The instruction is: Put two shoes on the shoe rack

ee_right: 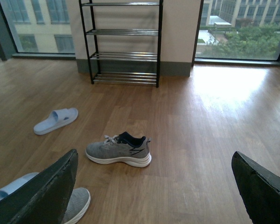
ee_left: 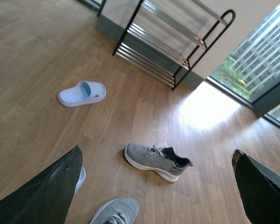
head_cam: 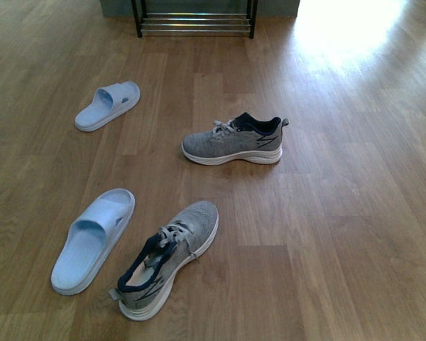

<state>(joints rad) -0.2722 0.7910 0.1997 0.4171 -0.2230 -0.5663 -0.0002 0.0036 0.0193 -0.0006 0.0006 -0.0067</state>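
Note:
Two grey knit sneakers and two pale blue slides lie on the wooden floor. One sneaker stands side-on in the middle; the other lies close by, toe pointing away. One slide is beside that near sneaker, the second slide further off to the left. The black shoe rack stands against the far wall, its chrome tiers bare. Neither arm shows in the front view. My left gripper and right gripper both hang open and hold nothing, high over the floor, with the middle sneaker ahead of them.
Behind the rack is a pale wall with a grey skirting, flanked by floor-to-ceiling windows. A bright patch of sunlight falls on the floor to the right of the rack.

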